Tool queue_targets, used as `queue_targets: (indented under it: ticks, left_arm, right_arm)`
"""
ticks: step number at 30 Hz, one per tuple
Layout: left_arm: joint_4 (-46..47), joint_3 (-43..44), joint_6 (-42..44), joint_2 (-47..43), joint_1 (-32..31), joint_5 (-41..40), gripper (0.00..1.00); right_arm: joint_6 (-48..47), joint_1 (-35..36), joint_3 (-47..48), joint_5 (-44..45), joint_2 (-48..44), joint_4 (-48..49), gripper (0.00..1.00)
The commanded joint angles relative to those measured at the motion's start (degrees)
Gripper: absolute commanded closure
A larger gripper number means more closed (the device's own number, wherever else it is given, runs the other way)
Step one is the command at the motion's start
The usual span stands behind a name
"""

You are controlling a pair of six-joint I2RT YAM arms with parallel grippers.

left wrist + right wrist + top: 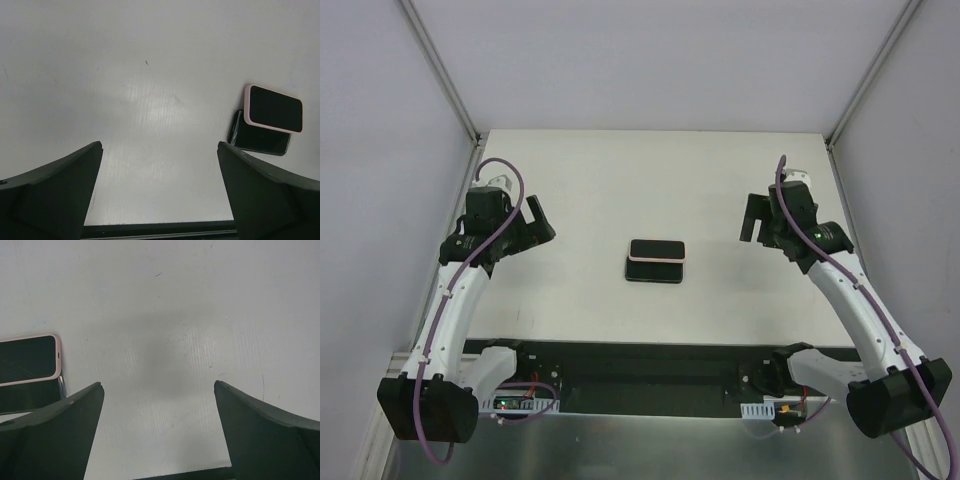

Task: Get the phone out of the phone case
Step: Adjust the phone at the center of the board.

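Note:
A pink-rimmed phone case with a black face lies flat at the table's middle. It partly overlaps a dark phone-like slab that sticks out on its near side. Both show in the left wrist view, the case and the slab, and in the right wrist view, the case and the slab. My left gripper is open and empty, well left of them; its fingers frame bare table. My right gripper is open and empty, to their right.
White walls enclose the table at the back and both sides. The arm bases and a black rail sit along the near edge.

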Motion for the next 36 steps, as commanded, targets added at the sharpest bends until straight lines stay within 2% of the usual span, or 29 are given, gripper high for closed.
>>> queue_targets:
  ticks: [1,11,15,18,21,25,26,33,36]
  left_arm:
    - [1.1,-0.7,-0.8,-0.1,-0.1,-2.1,0.01]
    - [1.4,-1.9,-2.0,2.9,-0.1,-1.5,0.01]
    - [2.7,-3.1,-1.7,2.3,-0.1,-0.7,0.01]
    - [4.6,-4.3,-2.3,1.6,-0.1,0.7,0.01]
    - [4.8,-3.8,-2.4,2.3,-0.1,3.5,0.01]
    - [5.5,-2.4,0.6,4.7,-0.1,17.1,0.01]
    - [6.2,-2.5,0.3,4.8,-0.3,18.0,0.01]
    - [7.3,-2.4,-0.1,3.4,-0.3,17.3,0.01]
    - [7.3,-2.7,-0.1,3.1,-0.4,17.8,0.01]
  right_arm:
    - [-0.7,0.2,-1.4,-0.7,-1.7,2.6,0.04]
    - [0.2,0.2,-1.8,-3.3,-0.5,2.2,0.04]
    - [3.2,0.2,-3.9,-8.5,-0.6,4.3,0.04]
    - [7.3,0.3,-7.5,-17.5,0.4,8.9,0.04]
    - [11.7,1.3,-10.9,-22.4,1.1,13.4,0.04]
    - [16.8,4.1,-15.4,-26.0,2.4,23.6,0.04]
    - [19.3,4.6,-17.0,-26.5,3.3,25.8,0.04]
    - [29.4,6.7,-20.6,-27.3,12.2,39.0,0.02]
    - [33.2,6.8,-20.1,-30.2,16.3,46.1,0.01]
